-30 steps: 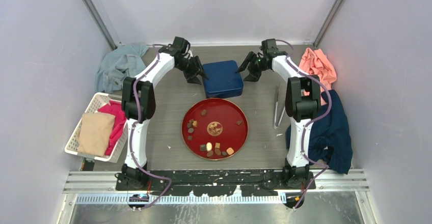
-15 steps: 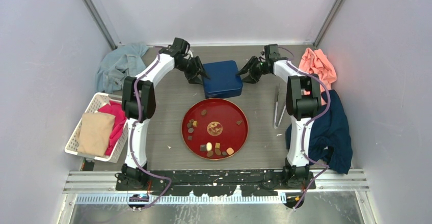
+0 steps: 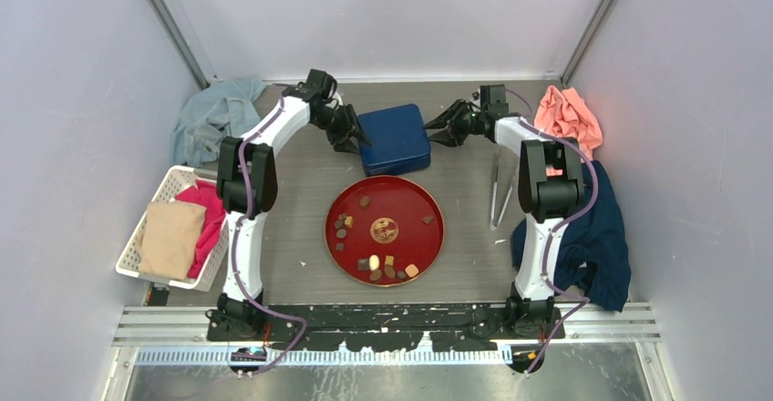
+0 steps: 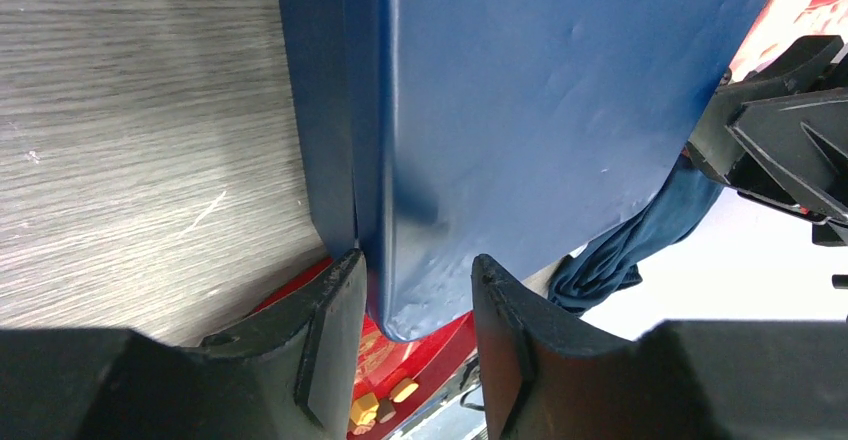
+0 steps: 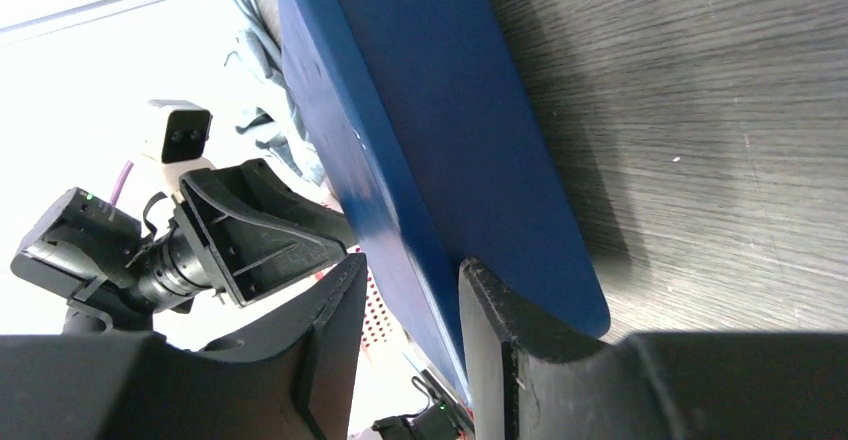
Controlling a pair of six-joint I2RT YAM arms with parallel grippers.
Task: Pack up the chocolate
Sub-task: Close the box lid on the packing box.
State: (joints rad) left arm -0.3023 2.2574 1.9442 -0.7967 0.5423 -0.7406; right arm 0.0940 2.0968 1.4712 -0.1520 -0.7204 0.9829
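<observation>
The chocolate [image 3: 386, 266] lies as several small brown, tan and cream pieces on the round red plate [image 3: 407, 202], mid-table. Behind the plate sits a closed blue box [image 3: 396, 137]. My left gripper [image 3: 355, 139] is at the box's left front corner. In the left wrist view my left gripper [image 4: 415, 280] is partly open around that corner of the blue box [image 4: 540, 110], with chocolate [image 4: 365, 405] showing beyond it. My right gripper [image 3: 437, 133] is at the box's right edge. Seen from the right wrist, my right gripper [image 5: 410, 280] straddles the blue box [image 5: 470, 140] rim, one finger apart from it.
A white basket [image 3: 137, 241] with tan and pink cloths stands at the left. A pale blue cloth [image 3: 214, 118] lies back left, a salmon cloth [image 3: 570, 114] back right, a dark blue cloth [image 3: 592, 237] at the right. Metal tongs [image 3: 497, 191] lie right of the plate.
My right gripper's jaws have narrowed around the box's right edge and its wrist has swung to the right. The blue box has shifted slightly left and turned. My left gripper has hardly moved.
</observation>
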